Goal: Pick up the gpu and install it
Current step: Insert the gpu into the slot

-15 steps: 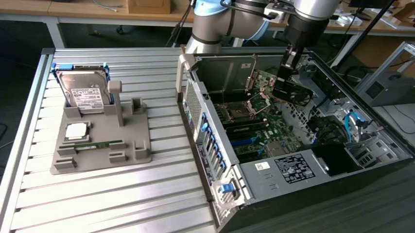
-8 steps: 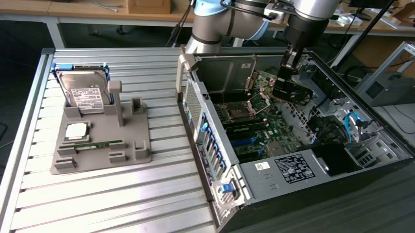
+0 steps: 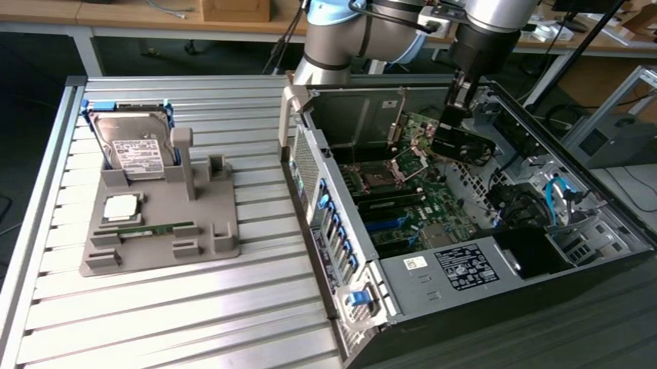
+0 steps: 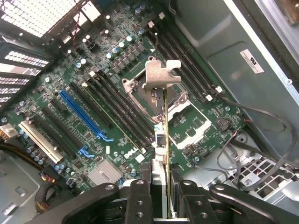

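Observation:
The gpu (image 4: pixel 161 75) hangs edge-on between my fingers, its silvery end bracket pointing away from the wrist and its thin board running back into the grip. My gripper (image 4: pixel 161 189) is shut on it. It is held above the green motherboard (image 4: pixel 70 84), over the area by the processor socket (image 4: pixel 187 126) and the long black slots, without touching them. In the exterior view the dark gpu (image 3: pixel 464 144) hangs below my gripper (image 3: pixel 453 115) inside the open computer case (image 3: pixel 451 269), near its far end.
A grey fixture (image 3: pixel 154 231) on the slatted table holds a hard drive (image 3: pixel 134 150), a processor chip (image 3: pixel 121 206) and a green memory stick (image 3: pixel 154 229). A blue slot (image 4: pixel 81 114) and cables (image 4: pixel 261 140) lie inside the case. The case walls stand close around the arm.

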### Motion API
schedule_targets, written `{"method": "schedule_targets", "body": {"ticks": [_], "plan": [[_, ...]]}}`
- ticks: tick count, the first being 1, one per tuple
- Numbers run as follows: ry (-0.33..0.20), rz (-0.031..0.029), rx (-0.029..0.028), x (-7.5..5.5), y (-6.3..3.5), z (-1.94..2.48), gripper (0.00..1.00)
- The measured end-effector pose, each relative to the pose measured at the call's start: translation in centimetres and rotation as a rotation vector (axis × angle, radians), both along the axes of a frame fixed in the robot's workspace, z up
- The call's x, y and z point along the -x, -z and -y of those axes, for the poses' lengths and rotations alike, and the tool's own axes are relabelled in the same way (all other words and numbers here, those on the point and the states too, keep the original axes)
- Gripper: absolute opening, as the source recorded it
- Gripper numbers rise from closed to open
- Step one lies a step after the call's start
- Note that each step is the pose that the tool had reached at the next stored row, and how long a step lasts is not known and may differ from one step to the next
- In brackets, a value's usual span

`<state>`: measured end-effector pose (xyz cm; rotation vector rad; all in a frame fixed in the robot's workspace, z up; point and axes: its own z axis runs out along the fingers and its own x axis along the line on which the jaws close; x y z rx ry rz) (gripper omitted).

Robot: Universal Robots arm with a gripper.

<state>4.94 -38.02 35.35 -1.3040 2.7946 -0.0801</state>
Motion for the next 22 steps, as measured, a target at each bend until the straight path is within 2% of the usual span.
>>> {"method": "schedule_targets", "body": {"ticks": [22], "plan": [[-0.078,0.0000,0.0007,0.00,0.04,0.00,0.27]]}}
